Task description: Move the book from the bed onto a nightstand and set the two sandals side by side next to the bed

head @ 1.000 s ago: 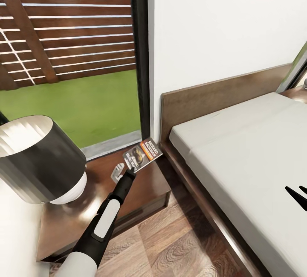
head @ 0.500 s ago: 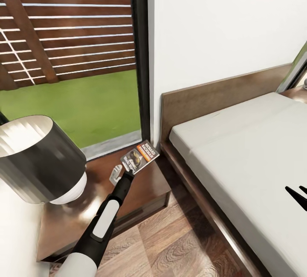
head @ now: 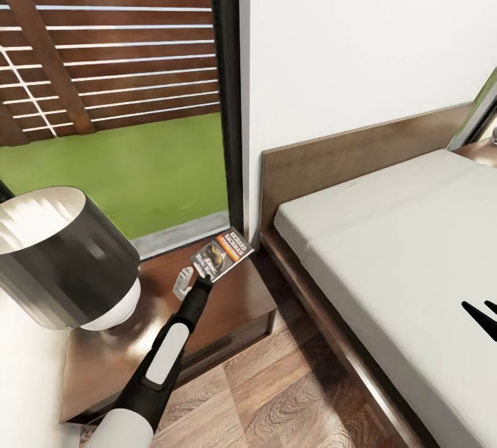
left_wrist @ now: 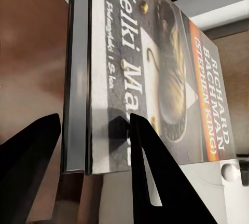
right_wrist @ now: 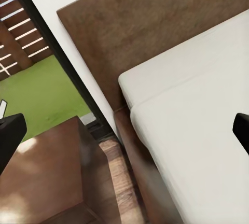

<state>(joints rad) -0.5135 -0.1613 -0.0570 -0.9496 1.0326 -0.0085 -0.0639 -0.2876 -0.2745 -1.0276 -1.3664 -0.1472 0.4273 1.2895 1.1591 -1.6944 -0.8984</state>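
Left gripper (head: 204,281) clamps the book (head: 221,255) over the glossy brown nightstand (head: 228,303), beside the window (head: 114,89). Right gripper (head: 483,315) over the bed (head: 386,241), fingers spread, empty.

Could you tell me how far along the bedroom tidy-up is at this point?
The book is off the bed; the left gripper grips it over the nightstand, not yet released. Left: setting it down, then placing both sandals beside the bed.
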